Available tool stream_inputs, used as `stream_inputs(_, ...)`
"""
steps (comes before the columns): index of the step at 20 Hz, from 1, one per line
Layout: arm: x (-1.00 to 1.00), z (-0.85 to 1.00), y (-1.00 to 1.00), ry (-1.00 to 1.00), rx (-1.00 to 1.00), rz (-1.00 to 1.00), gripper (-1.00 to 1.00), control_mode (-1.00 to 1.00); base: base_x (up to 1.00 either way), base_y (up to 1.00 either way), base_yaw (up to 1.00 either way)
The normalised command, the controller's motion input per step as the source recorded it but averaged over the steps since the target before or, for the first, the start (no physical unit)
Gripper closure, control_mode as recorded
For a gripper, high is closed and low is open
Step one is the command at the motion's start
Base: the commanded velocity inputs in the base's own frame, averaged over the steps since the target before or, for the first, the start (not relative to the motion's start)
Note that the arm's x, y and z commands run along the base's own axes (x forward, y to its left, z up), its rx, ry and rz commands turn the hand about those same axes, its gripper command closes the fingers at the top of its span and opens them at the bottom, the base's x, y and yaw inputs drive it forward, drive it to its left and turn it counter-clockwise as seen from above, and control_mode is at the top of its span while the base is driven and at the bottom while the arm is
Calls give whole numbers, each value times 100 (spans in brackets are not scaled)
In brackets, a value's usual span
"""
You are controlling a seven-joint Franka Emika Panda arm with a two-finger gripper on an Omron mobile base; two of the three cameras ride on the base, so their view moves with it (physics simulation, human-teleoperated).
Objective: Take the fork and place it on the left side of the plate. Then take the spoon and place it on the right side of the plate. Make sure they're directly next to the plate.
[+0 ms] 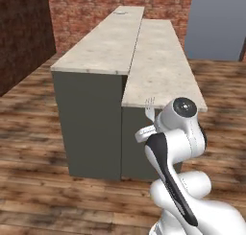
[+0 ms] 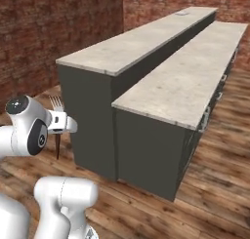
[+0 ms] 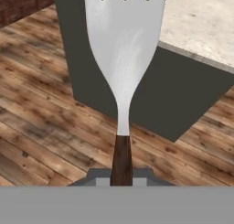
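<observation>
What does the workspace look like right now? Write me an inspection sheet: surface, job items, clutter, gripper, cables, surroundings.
Surface: two-level island, upper counter and lower counter, pale stone tops, dark sides.
Job's things: fork held off the counters, tines up, dark handle down in the gripper; plate: a small item at the upper counter's far end may or may not be it, too small to tell; spoon: nothing seen for certain.
Clutter: nothing else seen.
Gripper: gripper shut on the fork, beside the island's near end.
Cables: nothing seen.
Surroundings: wooden floor, brick walls.

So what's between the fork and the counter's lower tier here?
Nothing: in the hand view, the fork, held in the hand, has just air before the counter.
</observation>
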Motion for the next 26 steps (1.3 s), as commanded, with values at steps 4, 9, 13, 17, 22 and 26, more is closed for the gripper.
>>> stream_inputs(4, 0, 0, 0, 0, 0, 0, 100, 100, -4, 100, 17)
stream_inputs(9, 0, 0, 0, 0, 0, 0, 100, 100, 13, 100, 3)
stream_inputs(13, 0, 0, 0, 0, 0, 0, 100, 100, 23, 100, 0)
stream_inputs(17, 0, 0, 0, 0, 0, 0, 100, 100, 45, 100, -11)
stream_inputs(22, 0, 0, 0, 0, 0, 0, 100, 100, 65, 95, -29)
stream_inputs(26, 0, 0, 0, 0, 0, 0, 100, 100, 80, 76, -40)
